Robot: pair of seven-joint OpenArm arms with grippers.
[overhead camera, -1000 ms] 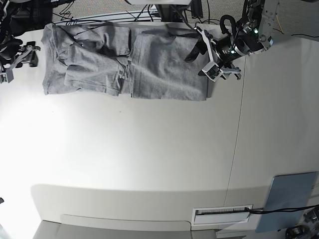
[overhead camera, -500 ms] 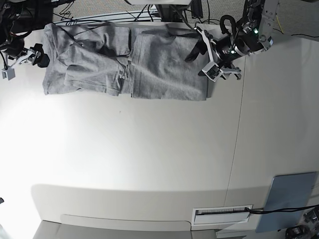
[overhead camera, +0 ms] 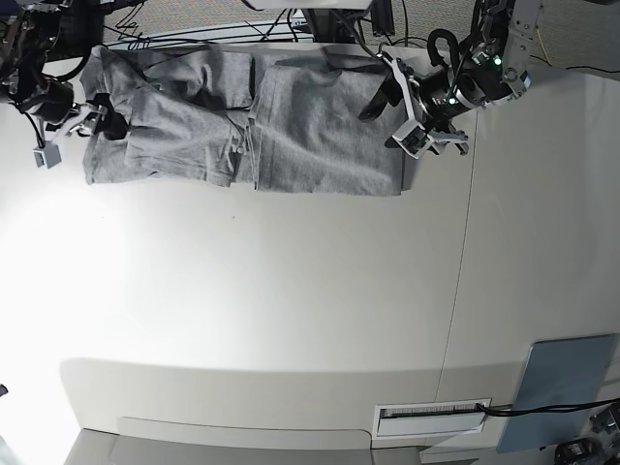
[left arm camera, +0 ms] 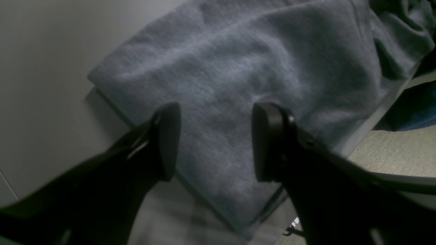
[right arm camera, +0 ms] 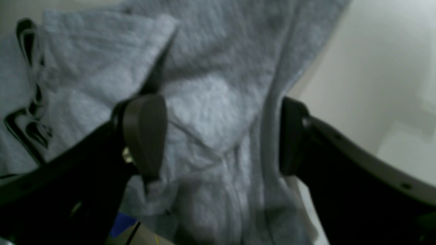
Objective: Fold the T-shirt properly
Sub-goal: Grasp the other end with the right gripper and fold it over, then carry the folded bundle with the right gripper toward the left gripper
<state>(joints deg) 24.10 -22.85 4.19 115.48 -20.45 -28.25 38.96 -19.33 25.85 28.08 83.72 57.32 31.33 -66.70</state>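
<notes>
The heather-grey T-shirt (overhead camera: 242, 116) lies rumpled and partly folded along the far edge of the white table (overhead camera: 291, 291). My left gripper (overhead camera: 390, 121) is open over the shirt's right end; in the left wrist view (left arm camera: 216, 139) plain grey cloth (left arm camera: 238, 68) lies under and between its black fingers. My right gripper (overhead camera: 77, 140) is open at the shirt's left end. In the right wrist view (right arm camera: 218, 136) creased cloth (right arm camera: 211, 95) lies between its fingers, with black lettering (right arm camera: 24, 126) at the left. I cannot tell whether either gripper touches the cloth.
A flat grey-blue panel (overhead camera: 567, 387) lies at the near right corner, next to a white slotted strip (overhead camera: 431, 417). Cables (overhead camera: 291, 29) run behind the table's far edge. A seam (overhead camera: 460, 271) crosses the table on the right.
My right gripper has moved from off the table's left side rightward over the shirt's left end. My left gripper has barely moved. The shirt lies as before.
</notes>
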